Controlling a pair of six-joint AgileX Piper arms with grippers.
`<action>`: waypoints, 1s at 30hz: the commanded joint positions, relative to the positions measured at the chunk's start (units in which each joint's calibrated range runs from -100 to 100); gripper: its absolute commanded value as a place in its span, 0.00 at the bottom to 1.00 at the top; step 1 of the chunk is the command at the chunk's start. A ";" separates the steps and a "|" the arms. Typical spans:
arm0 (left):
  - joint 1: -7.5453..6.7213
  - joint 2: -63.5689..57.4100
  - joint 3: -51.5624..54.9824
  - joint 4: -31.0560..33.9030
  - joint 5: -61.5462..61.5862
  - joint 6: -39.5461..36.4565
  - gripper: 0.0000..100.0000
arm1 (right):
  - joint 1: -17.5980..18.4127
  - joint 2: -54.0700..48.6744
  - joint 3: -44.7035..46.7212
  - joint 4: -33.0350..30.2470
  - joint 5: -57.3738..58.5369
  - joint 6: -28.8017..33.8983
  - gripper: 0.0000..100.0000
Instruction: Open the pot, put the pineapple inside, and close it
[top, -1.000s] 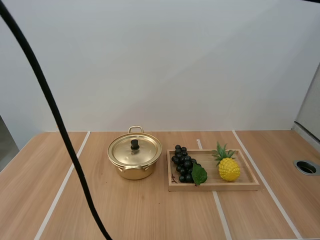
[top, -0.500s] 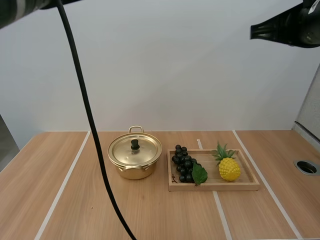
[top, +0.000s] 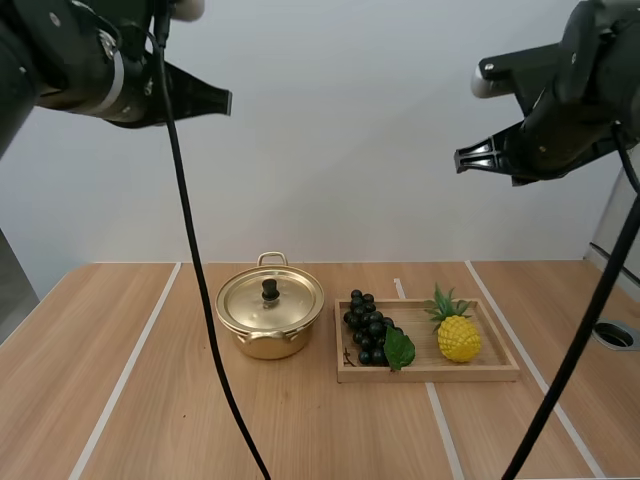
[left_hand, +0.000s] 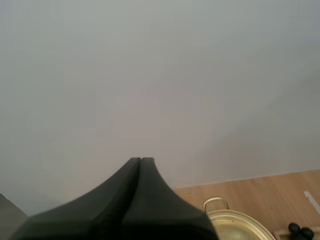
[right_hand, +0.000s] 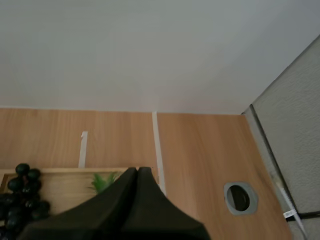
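Swung into sight since a moment ago, high above the bench (top: 330, 430): left pincer (top: 224, 102) and right pincer (top: 461, 160), each pressed together on nothing. Pineapple (top: 457, 335) on wooden tray (top: 430, 375) beside grapes (top: 365, 325). Pot (top: 268, 345) lidded, just left of tray.

The pot (top: 266, 344) is small, round and brass-gold, with one loop handle on its far side and another on its near side. It stands upright on the table (top: 300, 430), a little left of centre. Its lid (top: 290, 300) sits flat and closed on the rim, with a black knob (top: 269, 290) upright at its middle. The pineapple (top: 458, 338) is small and yellow with a green leaf crown. It rests in the right end of a wooden tray (top: 430, 373) that lies just right of the pot. Its crown seems to point far and slightly left. The pineapple is apart from the pot.
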 joint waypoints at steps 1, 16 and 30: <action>0.22 4.10 -0.26 0.02 4.04 3.26 0.00 | -0.18 0.65 -0.36 1.41 4.02 -1.04 0.00; 0.22 18.03 -0.26 -3.33 18.83 12.39 0.00 | -0.18 0.79 7.66 2.05 10.69 -2.49 0.00; 0.14 26.51 -0.26 -12.49 30.00 18.26 0.40 | -0.18 0.79 13.77 1.02 5.63 -3.92 0.00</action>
